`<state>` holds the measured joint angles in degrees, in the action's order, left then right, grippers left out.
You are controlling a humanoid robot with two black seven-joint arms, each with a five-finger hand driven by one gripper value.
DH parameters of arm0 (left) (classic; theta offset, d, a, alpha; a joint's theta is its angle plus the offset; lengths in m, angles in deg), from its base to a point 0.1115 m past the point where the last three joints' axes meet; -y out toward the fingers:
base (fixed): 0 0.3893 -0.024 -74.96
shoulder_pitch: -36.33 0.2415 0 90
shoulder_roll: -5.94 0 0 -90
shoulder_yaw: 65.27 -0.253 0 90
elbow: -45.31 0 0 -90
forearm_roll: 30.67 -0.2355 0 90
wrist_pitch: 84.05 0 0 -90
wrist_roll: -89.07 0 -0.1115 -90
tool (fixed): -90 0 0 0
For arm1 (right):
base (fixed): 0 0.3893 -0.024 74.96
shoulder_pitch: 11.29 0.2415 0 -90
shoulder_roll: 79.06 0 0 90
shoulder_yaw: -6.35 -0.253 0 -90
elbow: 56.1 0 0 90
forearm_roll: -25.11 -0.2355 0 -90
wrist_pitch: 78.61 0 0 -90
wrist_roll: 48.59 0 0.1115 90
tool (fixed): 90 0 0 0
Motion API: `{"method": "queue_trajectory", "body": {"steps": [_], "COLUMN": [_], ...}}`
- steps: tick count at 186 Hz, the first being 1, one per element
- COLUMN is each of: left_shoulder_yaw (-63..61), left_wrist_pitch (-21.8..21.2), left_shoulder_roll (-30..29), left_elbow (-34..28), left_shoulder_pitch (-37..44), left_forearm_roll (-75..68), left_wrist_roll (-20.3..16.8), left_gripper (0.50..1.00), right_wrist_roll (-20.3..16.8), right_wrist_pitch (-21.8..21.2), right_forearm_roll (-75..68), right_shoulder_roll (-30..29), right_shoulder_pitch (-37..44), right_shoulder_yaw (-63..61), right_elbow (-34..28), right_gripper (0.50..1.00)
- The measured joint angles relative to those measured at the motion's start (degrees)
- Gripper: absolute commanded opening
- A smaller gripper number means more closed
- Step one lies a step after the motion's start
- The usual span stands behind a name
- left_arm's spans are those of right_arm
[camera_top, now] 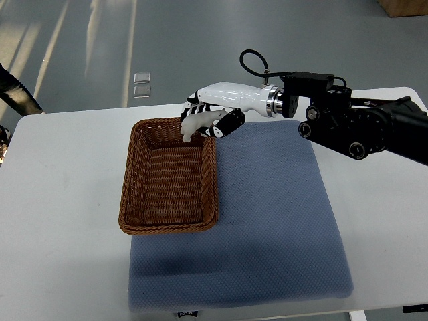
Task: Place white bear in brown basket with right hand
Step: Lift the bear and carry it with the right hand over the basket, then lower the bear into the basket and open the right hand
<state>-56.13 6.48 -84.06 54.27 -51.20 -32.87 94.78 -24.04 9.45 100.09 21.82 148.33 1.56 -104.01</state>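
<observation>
Blue mat (267, 227) below; right hand (212, 112) grips small white bear (194, 125) (smooth-looking) over basket (137, 194).

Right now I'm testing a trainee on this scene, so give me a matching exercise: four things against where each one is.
Things:
1. white bear
2. brown basket
3. blue mat
4. right hand

Places:
A. lying flat on the table, under the basket's right part
B. above the basket's far right corner, arm coming from the right
C. held in the fingers
D. standing on the table, nothing inside

Pairs: 1-C, 2-D, 3-A, 4-B
</observation>
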Motion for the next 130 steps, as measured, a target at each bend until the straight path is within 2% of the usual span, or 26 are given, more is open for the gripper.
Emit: {"method": "queue_trajectory", "body": {"steps": [68,100,130], "left_shoulder_yaw": [0.0,0.0,0.0], "left_wrist_pitch": [0.0,0.0,0.0], "left_shoulder_roll": [0.0,0.0,0.0], "left_elbow": [0.0,0.0,0.0], "left_shoulder_pitch": [0.0,0.0,0.0], "left_forearm_roll": [0.0,0.0,0.0], "left_wrist_roll": [0.0,0.0,0.0], "left_gripper": [1.000,1.000,1.000], "right_wrist_roll": [-0.7,-1.9,-3.4], "right_wrist_pitch": [0.7,0.3,0.1], "right_forearm_roll": [0.1,0.1,-0.6], "right_shoulder_roll": [-9.8,-10.8,-10.9], "right_shoulder_pitch": [1.0,0.7,0.1], "right_shoulder_yaw": [1.9,2.5,2.5], "right_elbow": [7.5,11.2,12.3], "right_gripper": [0.500,0.500,0.500]}}
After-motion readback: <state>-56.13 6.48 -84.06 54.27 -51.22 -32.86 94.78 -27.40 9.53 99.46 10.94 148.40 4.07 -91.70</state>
